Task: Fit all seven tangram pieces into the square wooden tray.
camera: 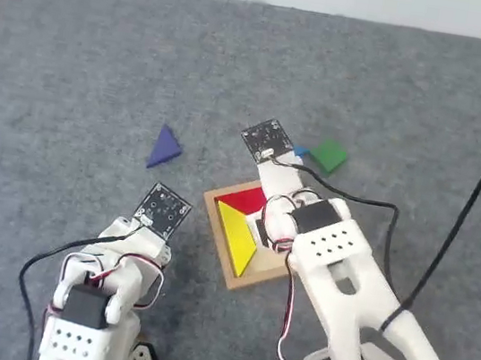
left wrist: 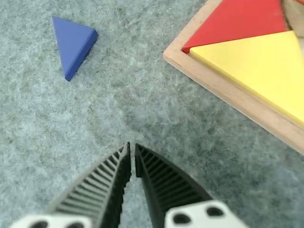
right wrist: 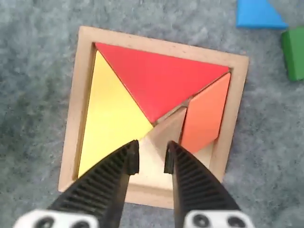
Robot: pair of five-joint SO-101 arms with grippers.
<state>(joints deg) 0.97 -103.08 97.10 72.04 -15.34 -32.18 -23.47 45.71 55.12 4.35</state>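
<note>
The square wooden tray [right wrist: 164, 45] holds a red triangle [right wrist: 159, 80], a yellow triangle [right wrist: 107, 114] and an orange parallelogram [right wrist: 204, 114]. Bare wood shows in one corner. My right gripper [right wrist: 152, 152] hovers over that bare corner, open, with nothing between its fingers. In the high view the tray [camera: 218, 240] lies mid-table under the right arm. A dark blue triangle [camera: 166, 146] lies on the carpet to the tray's left. My left gripper [left wrist: 132, 148] is shut and empty, low over the carpet, with the dark blue triangle [left wrist: 73, 42] and the tray's corner [left wrist: 223, 85] ahead of it.
A light blue triangle [right wrist: 256, 13] and a green piece [right wrist: 294, 52] lie on the carpet just beyond the tray; the high view puts the green piece [camera: 327, 155] at its far right. A black cable [camera: 449, 238] runs along the right arm. Grey carpet covers the table.
</note>
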